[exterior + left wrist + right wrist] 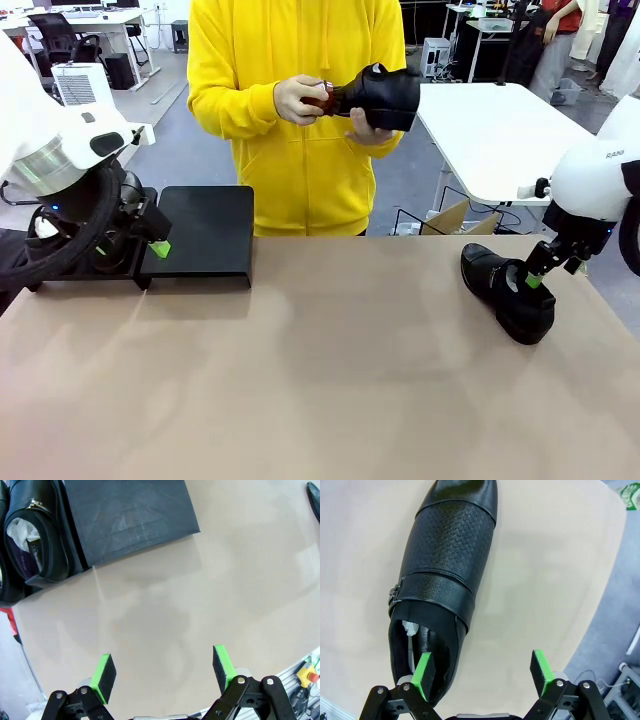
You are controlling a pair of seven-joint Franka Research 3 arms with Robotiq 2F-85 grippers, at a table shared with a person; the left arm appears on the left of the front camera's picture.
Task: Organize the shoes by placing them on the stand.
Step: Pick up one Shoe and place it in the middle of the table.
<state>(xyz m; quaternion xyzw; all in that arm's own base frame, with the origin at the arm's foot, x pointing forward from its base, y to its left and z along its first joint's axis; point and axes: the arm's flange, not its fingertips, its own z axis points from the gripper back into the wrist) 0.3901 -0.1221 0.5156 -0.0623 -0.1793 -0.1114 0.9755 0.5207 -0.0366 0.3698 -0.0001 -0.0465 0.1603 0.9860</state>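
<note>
One black shoe (503, 287) lies on the table at the right. My right gripper (532, 276) is down at its heel end and open. In the right wrist view the left green pad (423, 674) sits over the opening of the shoe (445, 565) and the other pad is outside it, so the jaws straddle the side wall. The person holds another shoe (388, 96) at chest height. My left gripper (158, 242) hovers open and empty at the black stand (205, 228). In the left wrist view, the gripper (164, 672) is over bare table, near the stand (127, 515) and a shoe (35, 537) beside it.
In the person's other hand is a small reddish-brown object (322, 96), held against the shoe. Across the table stands the person in a yellow hoodie (300, 150). White tables (500, 130) stand behind. The tabletop (330, 380) between my arms is bare.
</note>
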